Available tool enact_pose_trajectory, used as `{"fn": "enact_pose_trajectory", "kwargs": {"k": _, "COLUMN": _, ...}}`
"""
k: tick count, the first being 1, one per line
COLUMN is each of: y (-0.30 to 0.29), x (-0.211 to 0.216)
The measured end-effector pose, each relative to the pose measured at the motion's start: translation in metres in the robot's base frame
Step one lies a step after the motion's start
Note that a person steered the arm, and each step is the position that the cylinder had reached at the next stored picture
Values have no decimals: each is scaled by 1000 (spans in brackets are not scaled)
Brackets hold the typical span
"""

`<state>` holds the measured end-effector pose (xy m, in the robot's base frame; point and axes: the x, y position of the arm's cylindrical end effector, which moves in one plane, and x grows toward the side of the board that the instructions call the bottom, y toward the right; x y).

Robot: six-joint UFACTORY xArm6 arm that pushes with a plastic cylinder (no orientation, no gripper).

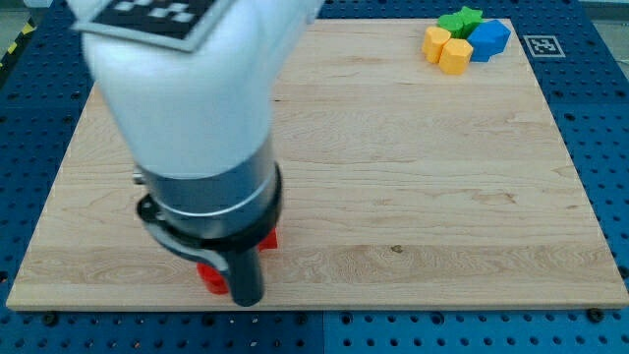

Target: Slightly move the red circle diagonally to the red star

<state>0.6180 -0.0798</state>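
Camera view: our rod ends low at the view's left; my tip [246, 301] grips nothing and stands just beside a red block [210, 278], with another red block [267, 239] near; we cannot tell their shapes.

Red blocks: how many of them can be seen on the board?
2, both partly hidden behind the arm near the view's bottom left: one red block just left of my tip, another red block up to its right. Their shapes cannot be told.

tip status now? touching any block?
My tip: no gripper, holds nothing; sits right beside the red block at the view's bottom left. Contact cannot be told; the arm hides most of it.
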Motion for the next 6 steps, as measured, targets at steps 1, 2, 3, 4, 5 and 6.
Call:
{"fn": "enact_pose_trajectory", "kwargs": {"k": 1, "y": -36, "x": 0}}
{"fn": "enact_pose_trajectory", "kwargs": {"k": 2, "y": -46, "x": 0}}
{"fn": "enact_pose_trajectory", "kwargs": {"k": 3, "y": 3, "x": 0}}
{"fn": "enact_pose_trajectory", "kwargs": {"k": 4, "y": 62, "x": -6}}
{"fn": "enact_pose_trajectory", "kwargs": {"k": 5, "y": 64, "x": -47}}
{"fn": "enact_pose_trajectory", "kwargs": {"k": 6, "y": 64, "x": -77}}
